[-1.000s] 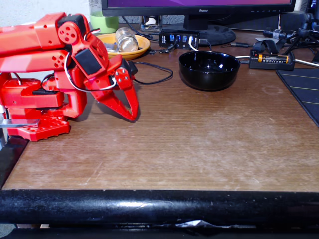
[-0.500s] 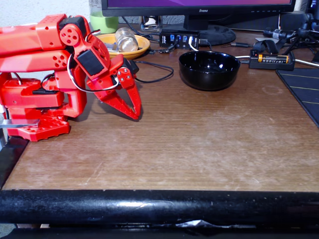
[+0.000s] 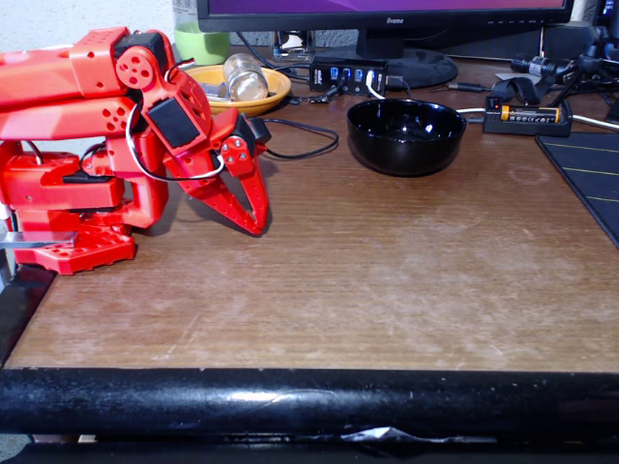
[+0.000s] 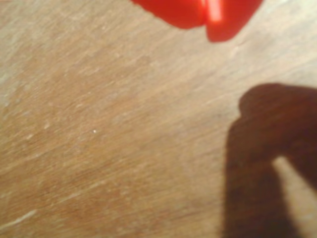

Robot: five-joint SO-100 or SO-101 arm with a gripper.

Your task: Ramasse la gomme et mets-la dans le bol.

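Note:
The glossy black bowl stands at the back of the wooden table, right of centre in the fixed view. The eraser is out of view. My red gripper points down at the left of the table, its tips just above the wood, well to the left of the bowl and nearer the front. Its two fingers lie pressed together with nothing between them. In the wrist view the red fingertips meet at the top edge over bare wood, and their dark shadow falls at the lower right.
Behind the arm sits an orange-yellow dish holding a glass jar, with a green cup beside it. A USB hub, cables, a monitor stand and a battery holder line the back. A black mat covers the right edge.
The gripper tilted a little to the right half a second ago and has swung back to about where it was. It stays shut.

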